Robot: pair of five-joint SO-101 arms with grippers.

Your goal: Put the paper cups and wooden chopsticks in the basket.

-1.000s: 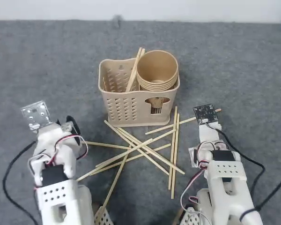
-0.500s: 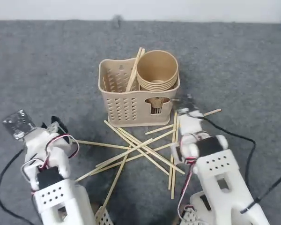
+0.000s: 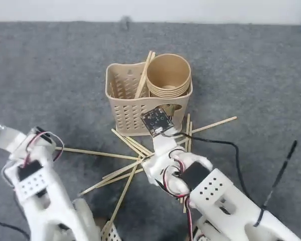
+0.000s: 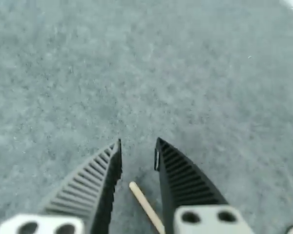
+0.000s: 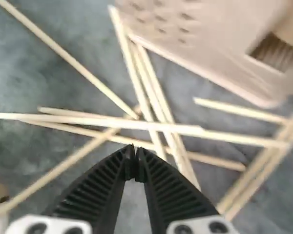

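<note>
At the far left, the left arm (image 3: 32, 175) sits over grey carpet (image 3: 50, 75). The left gripper (image 4: 138, 142) is spread apart, and the end of one chopstick (image 4: 144, 204) lies in the gap between its fingers. In the middle stands the beige basket (image 3: 133, 113), holding stacked paper cups (image 3: 168, 91) on its right side and upright chopsticks (image 3: 144, 75) beside them. Loose chopsticks (image 3: 215, 124) lie crisscrossed on the carpet just in front of the basket. The right arm (image 3: 200, 183) leans over this pile. The right gripper (image 5: 135, 151) is pressed together, holding nothing.
</note>
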